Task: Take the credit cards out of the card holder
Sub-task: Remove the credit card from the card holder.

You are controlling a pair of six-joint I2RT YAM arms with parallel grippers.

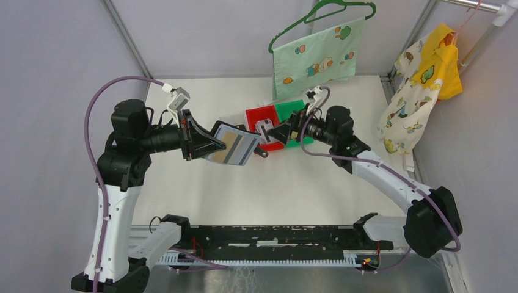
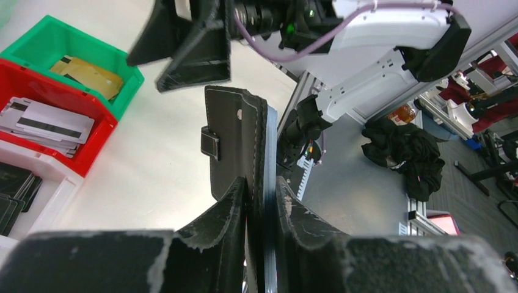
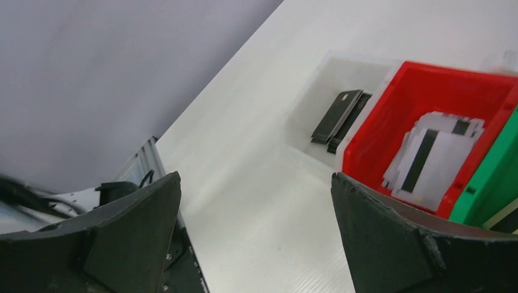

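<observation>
My left gripper (image 1: 214, 144) is shut on the black card holder (image 1: 237, 146) and holds it open above the table. A tan-gold card (image 1: 227, 141) shows in its grey-blue lining. In the left wrist view the holder (image 2: 235, 140) stands edge-on between my fingers (image 2: 229, 207), snap tab to the left. My right gripper (image 1: 273, 133) is open and empty just right of the holder, over the bins; it also shows open in the right wrist view (image 3: 256, 183). Whitish cards (image 3: 434, 152) lie in the red bin (image 3: 427, 85). A tan-gold card (image 2: 88, 74) lies in the green bin (image 2: 43, 33).
A clear bin (image 3: 317, 91) with black cards (image 3: 339, 116) stands left of the red bin. A green cloth on a hanger (image 1: 314, 55) hangs behind the bins. Yellow patterned clothes (image 1: 421, 85) hang at the right. A black rail (image 1: 275, 235) runs along the near edge.
</observation>
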